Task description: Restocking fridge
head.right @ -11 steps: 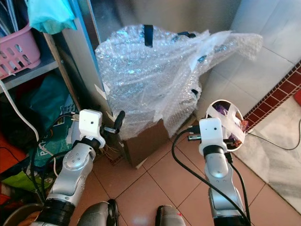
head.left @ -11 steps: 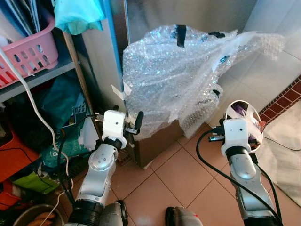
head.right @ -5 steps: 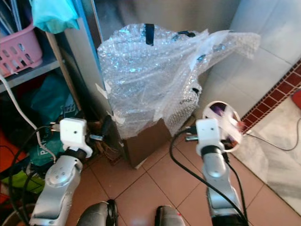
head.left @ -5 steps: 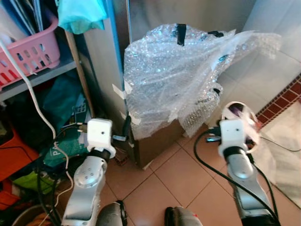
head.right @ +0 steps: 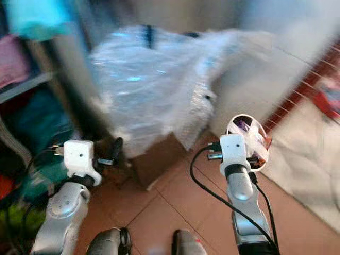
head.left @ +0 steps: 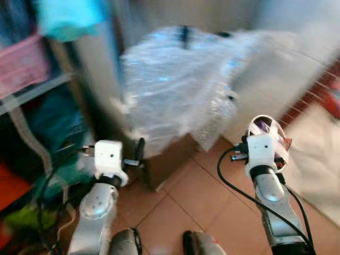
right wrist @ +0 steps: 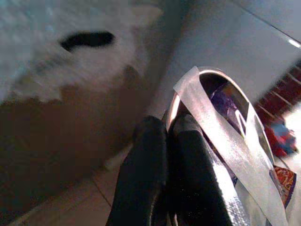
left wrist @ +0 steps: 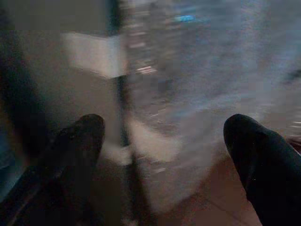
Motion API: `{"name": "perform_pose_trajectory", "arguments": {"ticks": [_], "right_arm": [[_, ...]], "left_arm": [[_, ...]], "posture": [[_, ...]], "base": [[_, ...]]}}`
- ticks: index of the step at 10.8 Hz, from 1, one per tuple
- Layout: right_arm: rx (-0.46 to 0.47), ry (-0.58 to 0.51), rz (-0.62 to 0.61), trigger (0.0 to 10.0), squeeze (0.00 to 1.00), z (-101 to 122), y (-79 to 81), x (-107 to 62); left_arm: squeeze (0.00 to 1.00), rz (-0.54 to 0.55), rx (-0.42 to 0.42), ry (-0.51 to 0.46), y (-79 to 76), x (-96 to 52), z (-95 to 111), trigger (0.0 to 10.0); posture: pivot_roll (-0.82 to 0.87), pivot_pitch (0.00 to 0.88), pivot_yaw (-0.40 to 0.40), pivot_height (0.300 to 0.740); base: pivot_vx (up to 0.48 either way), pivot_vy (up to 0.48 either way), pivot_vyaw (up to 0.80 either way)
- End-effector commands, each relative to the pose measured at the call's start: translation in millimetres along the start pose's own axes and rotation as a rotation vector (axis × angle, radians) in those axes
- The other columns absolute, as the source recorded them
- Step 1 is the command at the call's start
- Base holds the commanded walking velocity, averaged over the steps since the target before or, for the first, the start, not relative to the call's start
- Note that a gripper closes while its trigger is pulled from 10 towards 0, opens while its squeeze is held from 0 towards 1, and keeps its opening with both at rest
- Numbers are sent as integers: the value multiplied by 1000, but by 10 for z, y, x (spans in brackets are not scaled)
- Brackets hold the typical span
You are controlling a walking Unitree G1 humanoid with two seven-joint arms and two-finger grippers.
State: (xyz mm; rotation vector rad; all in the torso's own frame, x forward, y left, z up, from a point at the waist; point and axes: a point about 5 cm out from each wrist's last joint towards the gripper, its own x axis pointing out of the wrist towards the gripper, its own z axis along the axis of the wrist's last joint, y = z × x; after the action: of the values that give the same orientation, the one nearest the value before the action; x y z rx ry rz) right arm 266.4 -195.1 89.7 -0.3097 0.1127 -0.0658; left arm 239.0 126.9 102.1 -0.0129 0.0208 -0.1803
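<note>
Right claw (right wrist: 164, 155) pinches the rim of a taped, snack-filled bowl (head.left: 269, 133) to the right of the bubble-wrapped box (head.left: 175, 101), left claw (left wrist: 164, 155) spread empty beside the box; blurred walking could swing the bowl into it, loosening the thin rim grip.

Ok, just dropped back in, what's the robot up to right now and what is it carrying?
The head views are blurred, so the robot looks to be on the move. Its right gripper is shut on the rim of a round bowl crossed with tape strips and holding colourful packets. The left gripper is open and carries nothing, pointing at a cardboard box draped in bubble wrap on the tiled floor.
</note>
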Motion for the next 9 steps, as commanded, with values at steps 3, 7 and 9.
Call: {"name": "perform_pose_trajectory", "arguments": {"ticks": [3,7,9], "right_arm": [[-1,-10,-14,10000,0,19,-26,1],[2,-18,-16,10000,0,37,-22,25],[11,-27,-21,10000,0,68,-9,63]], "left_arm": [[0,-8,17,2,6,-17,31,10000],[0,-31,41,-7,-13,1,53,10000],[0,-15,63,-8,11,38,84,10000]], "posture": [[-10,107,-34,740],[-5,110,-30,740],[21,126,-21,740]], "base": [[0,451,-800],[0,115,-200],[0,0,0]]}}
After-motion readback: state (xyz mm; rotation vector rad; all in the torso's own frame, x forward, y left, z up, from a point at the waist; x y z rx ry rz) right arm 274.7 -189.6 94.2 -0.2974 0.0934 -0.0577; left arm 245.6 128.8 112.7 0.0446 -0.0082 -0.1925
